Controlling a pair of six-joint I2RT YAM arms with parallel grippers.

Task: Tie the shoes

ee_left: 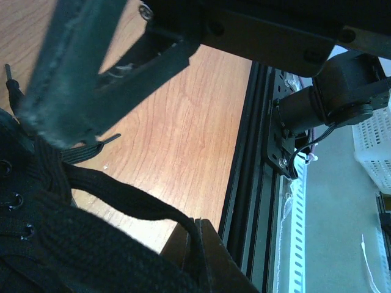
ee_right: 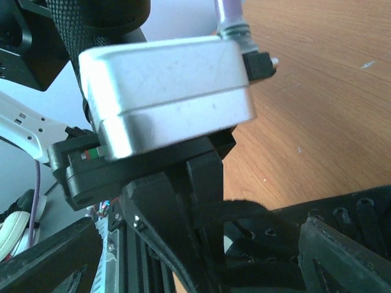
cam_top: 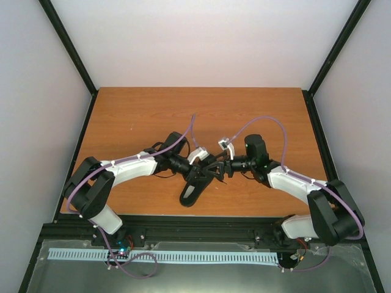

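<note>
The small black shoe (cam_top: 194, 190) lies on the wooden table (cam_top: 134, 116) near its front edge, heel toward the rail. My left gripper (ee_left: 200, 235) is shut on a thin black lace (ee_left: 122, 196) that runs up from the shoe's eyelets (ee_left: 27, 231). My right gripper (ee_right: 201, 259) stands open, and its fingers (ee_right: 342, 253) straddle the left gripper's fingers (ee_right: 204, 183) and the pinched lace (ee_right: 244, 210). In the top view both grippers meet just above the shoe, the left gripper (cam_top: 204, 174) and the right gripper (cam_top: 221, 170) almost touching. A right finger (ee_left: 67, 67) looms in the left wrist view.
The black aluminium rail (ee_left: 256, 152) runs along the table's front edge close behind the shoe. A white slotted strip (cam_top: 159, 256) lies beyond it. Purple cables (cam_top: 269, 122) arch over both arms. Black frame posts and pale walls enclose the table.
</note>
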